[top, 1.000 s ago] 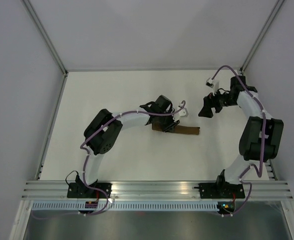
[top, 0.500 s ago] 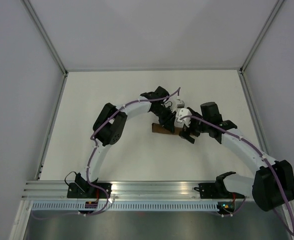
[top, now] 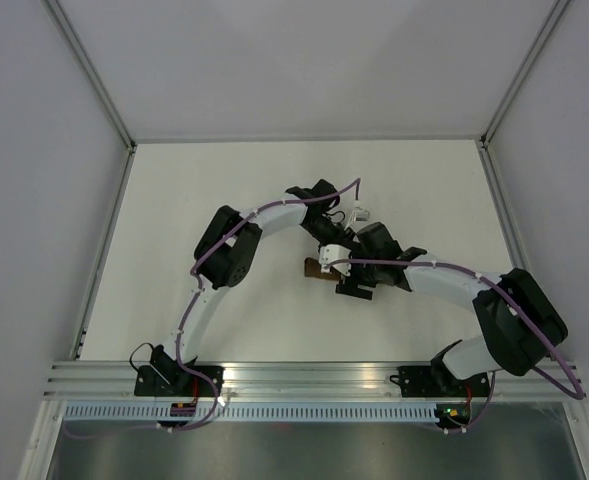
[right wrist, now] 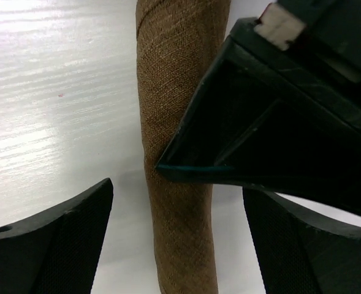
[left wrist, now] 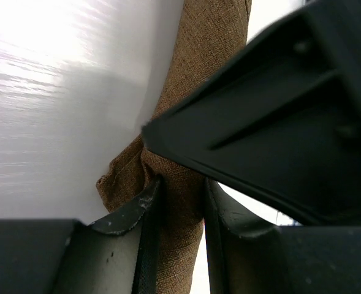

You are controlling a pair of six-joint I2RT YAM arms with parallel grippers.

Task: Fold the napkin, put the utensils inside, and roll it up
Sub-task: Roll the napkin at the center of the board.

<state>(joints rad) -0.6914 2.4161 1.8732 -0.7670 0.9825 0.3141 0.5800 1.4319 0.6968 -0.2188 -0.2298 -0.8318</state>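
The brown napkin (top: 317, 267) lies rolled into a narrow tube at the middle of the white table, mostly hidden under both grippers in the top view. No utensils show. My left gripper (top: 336, 240) is shut on the roll; the left wrist view shows the brown cloth (left wrist: 180, 202) pinched between its fingers (left wrist: 131, 211). My right gripper (top: 354, 288) is open and straddles the roll (right wrist: 174, 233), with its two fingertips (right wrist: 64, 239) on either side and apart from the cloth. The other arm's black body crosses over the roll in both wrist views.
White table (top: 224, 190) enclosed by grey walls, with a metal rail (top: 304, 378) along the near edge holding both arm bases. The two arms crowd together over the middle of the table.
My right arm has swung from the far right to the middle and now sits over the roll's right part. My left gripper shifted slightly toward the near edge, and the roll now looks shorter.
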